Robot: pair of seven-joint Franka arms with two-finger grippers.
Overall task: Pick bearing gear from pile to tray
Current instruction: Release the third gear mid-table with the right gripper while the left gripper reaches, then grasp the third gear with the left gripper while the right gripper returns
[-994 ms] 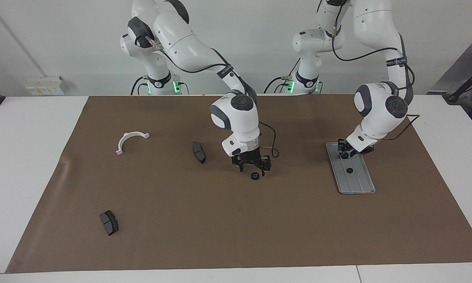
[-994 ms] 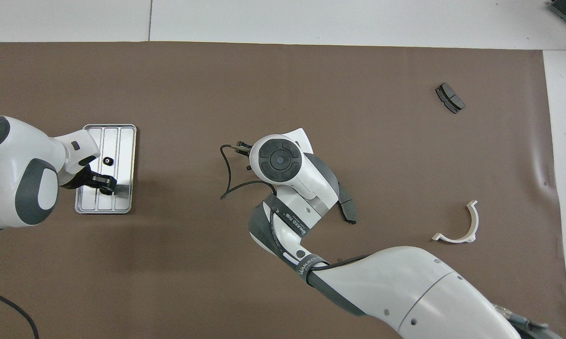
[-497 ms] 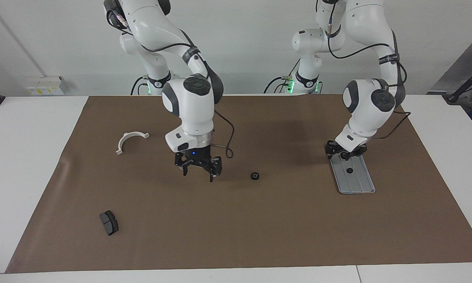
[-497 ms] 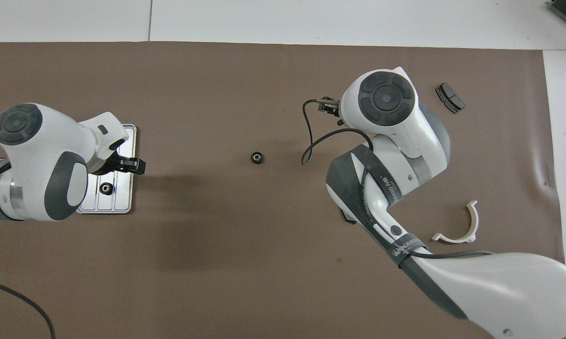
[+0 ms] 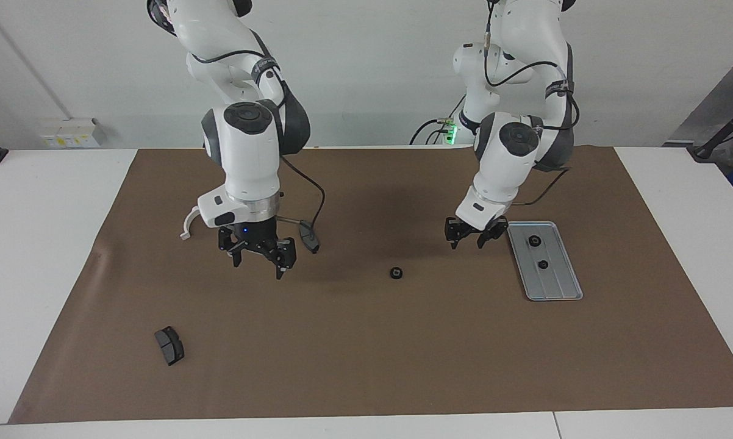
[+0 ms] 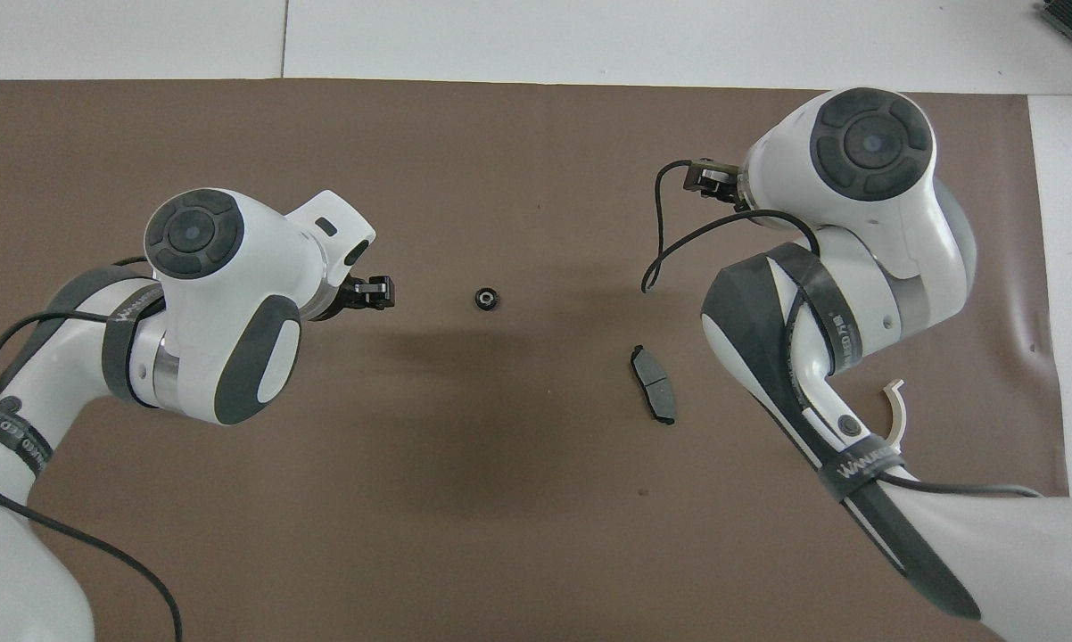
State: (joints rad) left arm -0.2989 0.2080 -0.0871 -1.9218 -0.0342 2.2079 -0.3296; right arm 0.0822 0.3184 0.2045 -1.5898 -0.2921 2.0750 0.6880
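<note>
A small black gear (image 5: 395, 273) lies alone on the middle of the brown mat; it also shows in the overhead view (image 6: 486, 298). The silver tray (image 5: 558, 281) lies toward the left arm's end and holds two black gears (image 5: 532, 241) (image 5: 543, 264). My left gripper (image 5: 468, 242) is open and empty, over the mat beside the tray, between it and the loose gear; it also shows in the overhead view (image 6: 380, 293). My right gripper (image 5: 258, 262) is open and empty, over the mat between the white bracket (image 5: 187, 223) and a brake pad (image 5: 309, 239).
A second brake pad (image 5: 169, 345) lies far from the robots toward the right arm's end. In the overhead view the left arm hides the tray and the right gripper shows past its wrist. The brown mat (image 5: 366, 353) covers most of the white table.
The left gripper let a gear go in the tray and moved off it toward the middle. The right gripper left the loose gear on the mat and swung toward the bracket.
</note>
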